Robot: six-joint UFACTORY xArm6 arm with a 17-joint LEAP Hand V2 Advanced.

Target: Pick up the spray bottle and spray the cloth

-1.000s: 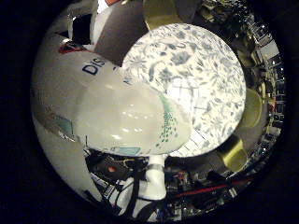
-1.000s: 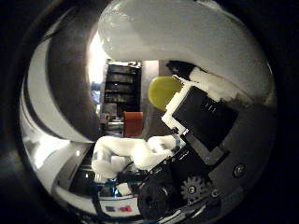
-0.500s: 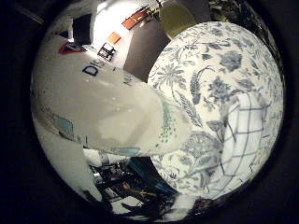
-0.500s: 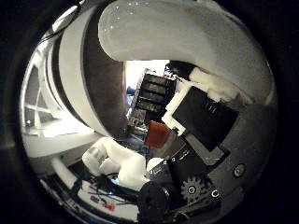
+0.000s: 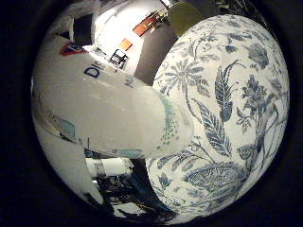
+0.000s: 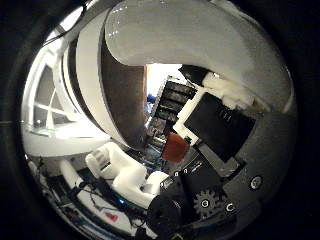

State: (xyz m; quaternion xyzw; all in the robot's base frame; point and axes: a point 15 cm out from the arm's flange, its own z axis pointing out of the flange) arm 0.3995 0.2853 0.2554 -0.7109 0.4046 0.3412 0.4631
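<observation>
The spray bottle [image 5: 109, 118] sits tight against the palm, and the hand [image 6: 210, 165] curls round it, so the pickup looks done; spraying is left. Compared with 1 second ago, the floral cloth [image 5: 227, 118] fills far more of the view, much closer now.

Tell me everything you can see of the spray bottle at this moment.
The spray bottle looks like smooth, glossy white plastic, with dark blue lettering, a small red and blue mark and teal dots near where it narrows. It fills much of both palm views, so it is close against the palm. The hand has its fingers curled round it. Behind it lies a white cloth with blue flowers. Its nozzle is not visible.
</observation>
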